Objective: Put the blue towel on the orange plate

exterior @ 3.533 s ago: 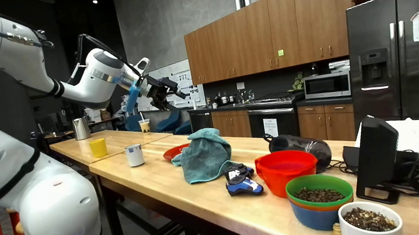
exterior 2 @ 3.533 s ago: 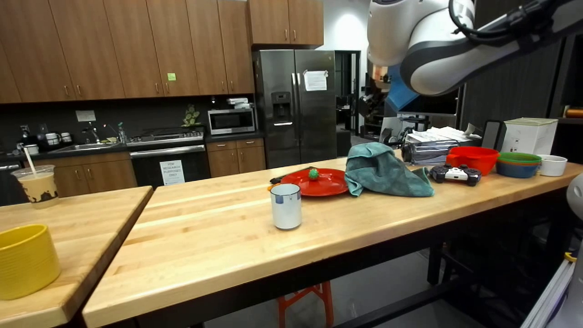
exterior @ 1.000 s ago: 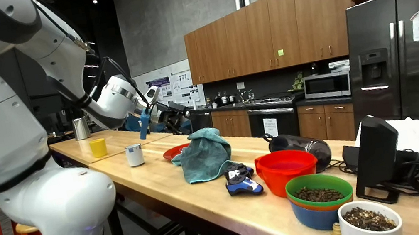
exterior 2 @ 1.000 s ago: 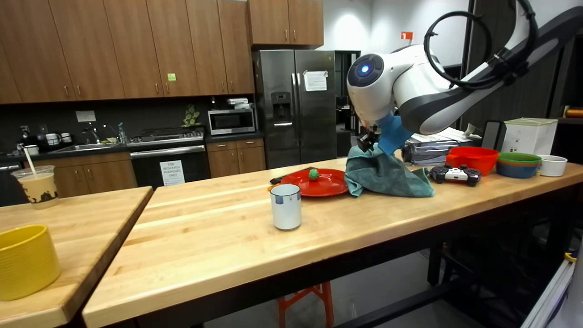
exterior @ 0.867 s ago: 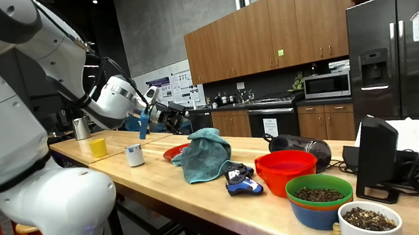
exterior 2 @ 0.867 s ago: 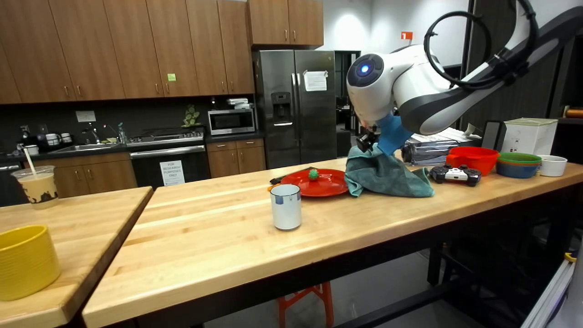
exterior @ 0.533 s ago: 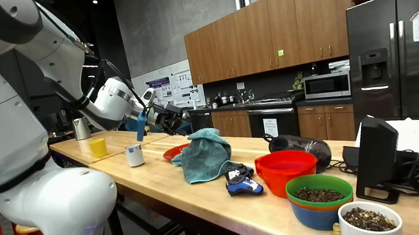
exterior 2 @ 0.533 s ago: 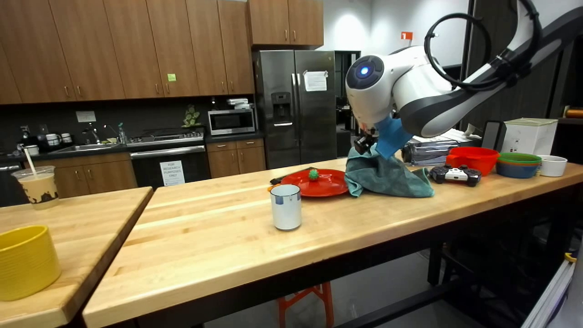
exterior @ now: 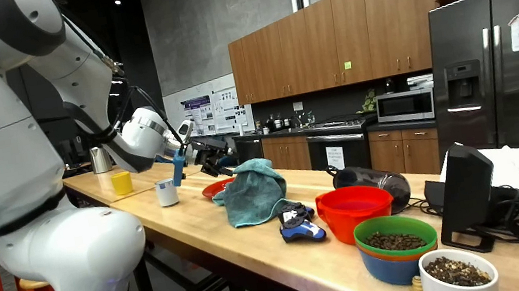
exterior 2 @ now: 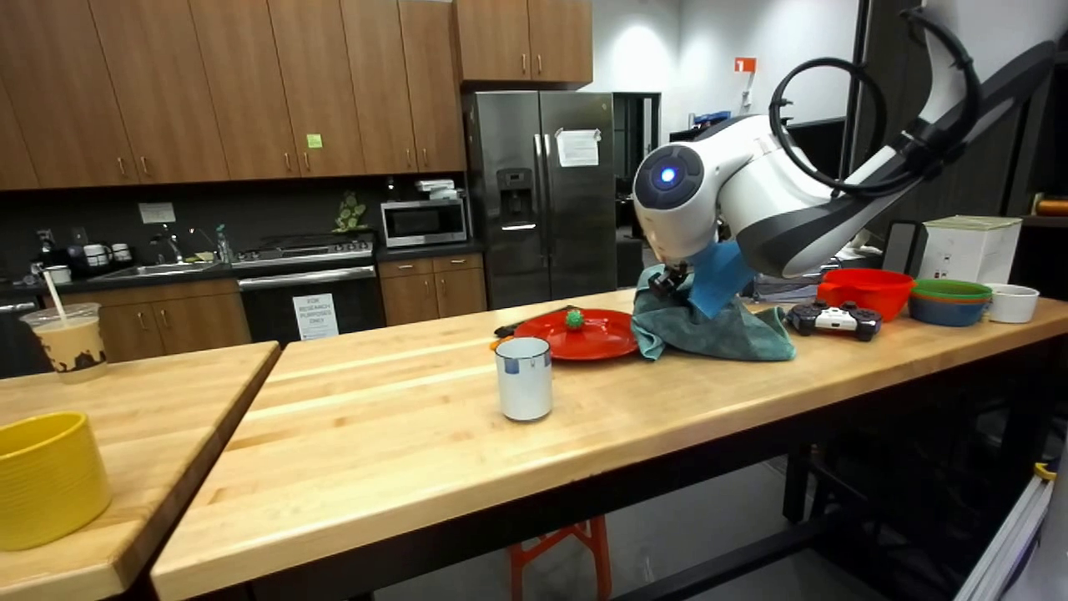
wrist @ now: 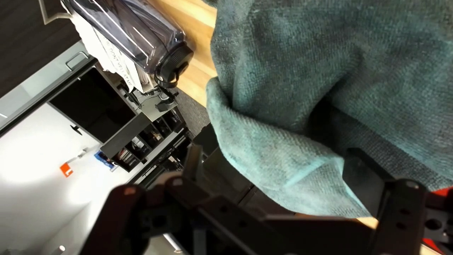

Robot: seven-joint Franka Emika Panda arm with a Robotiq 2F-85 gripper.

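Note:
The blue-green towel (exterior: 254,195) lies in a crumpled heap on the wooden table, its top folded up into a peak. It also shows in an exterior view (exterior 2: 726,334) and fills much of the wrist view (wrist: 283,85). The red-orange plate (exterior 2: 605,338) lies beside the towel, with a green ball (exterior 2: 574,319) on it; the plate shows partly behind the towel in an exterior view (exterior: 216,189). My gripper (wrist: 281,171) is open, with the towel's raised fold showing between its spread fingers. It is at the towel's peak in both exterior views (exterior: 222,164) (exterior 2: 667,282); contact is unclear.
A white mug (exterior 2: 526,384) stands before the plate. A game controller (exterior 2: 834,319), a red bowl (exterior 2: 868,292) and stacked bowls (exterior 2: 949,302) stand past the towel. A dark clear bottle (wrist: 138,35) lies behind it. A dark utensil (exterior 2: 534,319) lies behind the plate.
The arm has come down from high above the table to the towel's peak, sinking further in the last half second. The gripper stays open. Towel and plate have not moved.

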